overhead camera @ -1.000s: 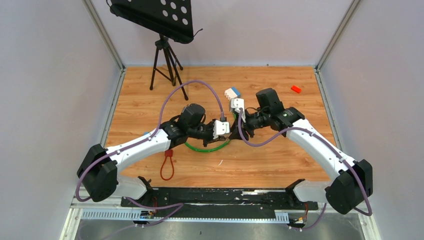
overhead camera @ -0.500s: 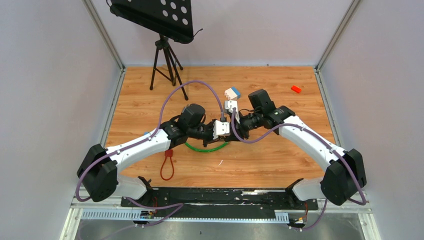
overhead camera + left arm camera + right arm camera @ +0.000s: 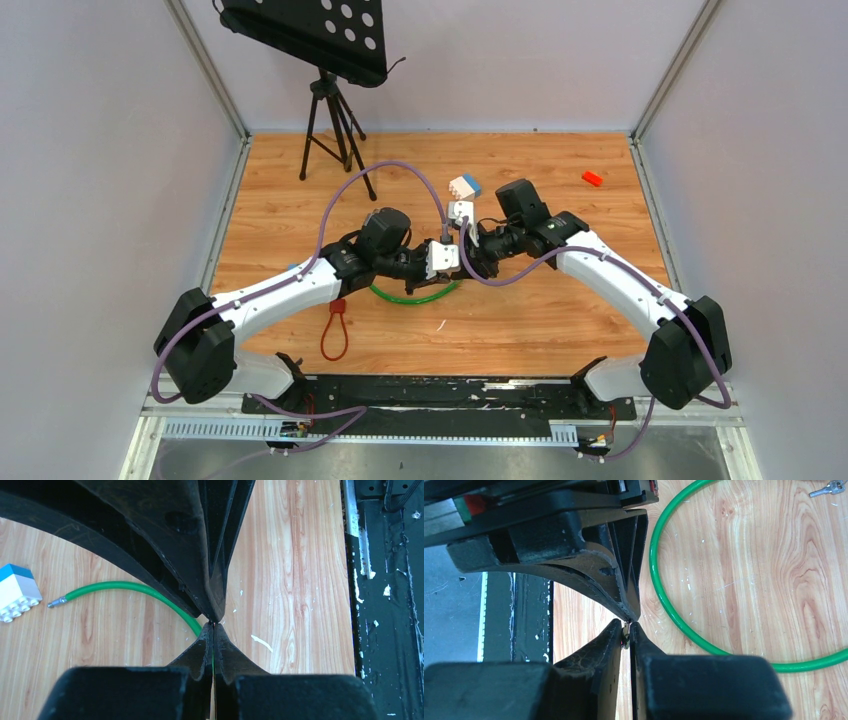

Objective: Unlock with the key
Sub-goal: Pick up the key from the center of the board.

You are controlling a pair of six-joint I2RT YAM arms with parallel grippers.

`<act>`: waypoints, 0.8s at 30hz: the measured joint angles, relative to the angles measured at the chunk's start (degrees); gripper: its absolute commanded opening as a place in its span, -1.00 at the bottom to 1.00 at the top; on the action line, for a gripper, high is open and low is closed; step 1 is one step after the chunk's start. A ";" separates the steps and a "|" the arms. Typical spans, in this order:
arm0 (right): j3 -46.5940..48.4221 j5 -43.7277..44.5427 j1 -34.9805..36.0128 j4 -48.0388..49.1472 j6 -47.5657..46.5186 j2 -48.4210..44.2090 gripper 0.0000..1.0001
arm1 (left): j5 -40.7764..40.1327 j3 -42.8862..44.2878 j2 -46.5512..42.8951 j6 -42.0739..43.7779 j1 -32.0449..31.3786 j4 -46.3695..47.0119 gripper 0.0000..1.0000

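Pale wood-grain bench [image 3: 290, 580], smooth, with small white flecks. On it a thin green cable [image 3: 115, 585], round and glossy, bent in a loop, with a metal tip [image 3: 56, 601] at one end. Just under both end effectors, curving away to one side of them. Left end effector [image 3: 213, 630]: black tapered fingers pressed fully together, not possible to tell if anything thin is between. Right end effector [image 3: 625, 630]: tip to tip against the left one, almost closed, pinching a small metal piece [image 3: 625, 641], shiny, too small to tell if a key. Beyond the cable tip, a white and blue studded block [image 3: 15, 597].
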 measured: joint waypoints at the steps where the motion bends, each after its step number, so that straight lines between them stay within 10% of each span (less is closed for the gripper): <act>1: 0.00 0.11 0.00 -0.11 -0.02 -0.02 -0.81 | 0.00 0.00 0.00 0.00 0.00 -0.02 -1.00; 18: -0.09 1.14 0.00 -0.83 -0.59 -0.92 -1.00 | 1.66 0.00 -0.02 0.44 0.00 -0.13 -1.00; 24: -0.90 1.31 0.02 -0.59 -0.57 -2.14 -1.00 | 2.56 0.00 -0.02 1.29 -0.02 -0.09 -0.51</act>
